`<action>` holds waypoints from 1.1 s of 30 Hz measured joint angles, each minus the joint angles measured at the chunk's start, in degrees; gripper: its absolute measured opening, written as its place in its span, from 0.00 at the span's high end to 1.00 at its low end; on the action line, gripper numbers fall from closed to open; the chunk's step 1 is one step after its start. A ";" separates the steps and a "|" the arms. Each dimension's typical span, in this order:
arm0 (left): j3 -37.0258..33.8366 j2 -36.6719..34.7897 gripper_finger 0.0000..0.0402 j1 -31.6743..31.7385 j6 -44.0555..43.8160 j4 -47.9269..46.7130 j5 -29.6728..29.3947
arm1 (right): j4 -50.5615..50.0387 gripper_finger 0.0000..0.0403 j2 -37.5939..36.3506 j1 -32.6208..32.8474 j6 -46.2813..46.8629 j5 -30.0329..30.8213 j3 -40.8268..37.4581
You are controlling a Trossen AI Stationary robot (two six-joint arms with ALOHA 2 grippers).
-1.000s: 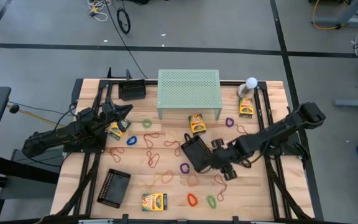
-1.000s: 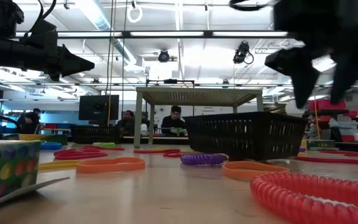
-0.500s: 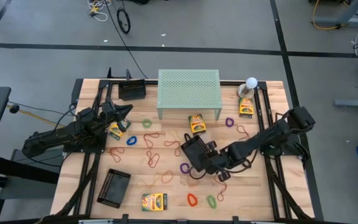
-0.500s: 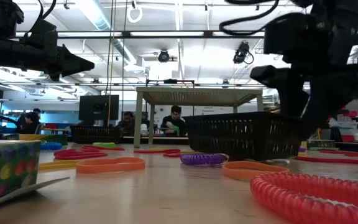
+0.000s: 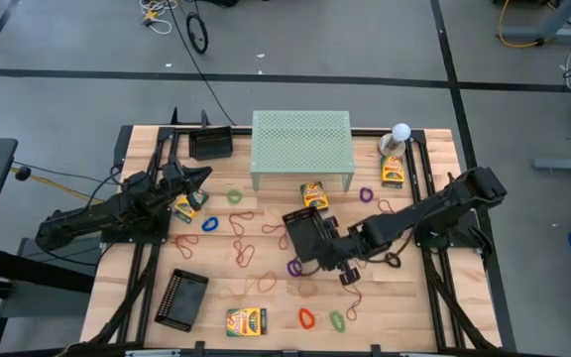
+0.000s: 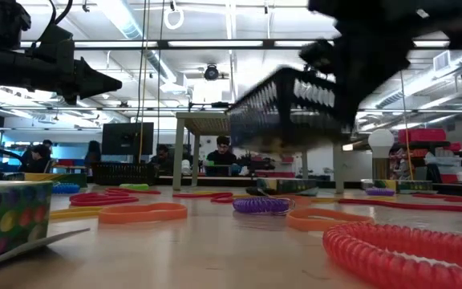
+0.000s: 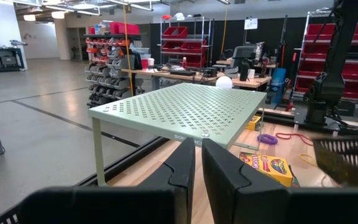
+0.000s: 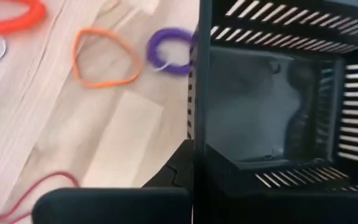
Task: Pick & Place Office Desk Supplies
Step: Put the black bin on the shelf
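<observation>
Nearest the low camera, a thick red coil (image 6: 411,250) and orange bands (image 6: 141,213) lie flat on the surface (image 5: 276,297). The bands look light, limp and thin; a claw would likely need to pinch one strand against the wood or hook the loop, and slippage seems probable. The boxes (image 5: 247,321) appear light, stiff cardboard, best taken across the narrow sides.

Mid-surface, the right claw (image 5: 337,245) is closed on the wall of a black slotted basket (image 5: 307,236), which hangs tilted clear of the surface in the low view. The basket seems rigid and light, though a one-wall grip lets it swing. Bands lie scattered below and around it, a purple one (image 8: 171,48) just beside.

The left claw (image 5: 198,178) waits near the left edge, fingers nearly together, holding nothing.

Farther back, the green stand (image 5: 301,147) shelters another box (image 5: 314,195) at its front edge; a white ball-topped object (image 5: 400,132) stands at the far right corner. The stand's legs could obstruct reaches there.
</observation>
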 joint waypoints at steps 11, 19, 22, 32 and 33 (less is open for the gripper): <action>-0.01 0.02 0.91 0.01 0.02 0.00 0.00 | -9.14 0.98 -0.04 -7.42 -5.97 -0.53 17.64; -0.01 0.01 0.91 0.02 0.00 0.00 0.00 | -12.83 0.99 -0.04 -13.10 -8.74 -0.52 29.69; -0.02 0.00 0.91 0.01 0.00 0.00 0.00 | -14.11 0.98 -0.04 -16.14 -9.96 -0.54 32.17; -0.02 0.00 0.91 0.02 0.00 -0.01 0.00 | -14.71 0.98 0.07 -29.52 -15.16 -2.07 30.78; -0.02 0.01 0.91 0.02 0.00 0.00 0.00 | -14.71 0.98 0.07 -30.72 -15.41 -2.08 30.78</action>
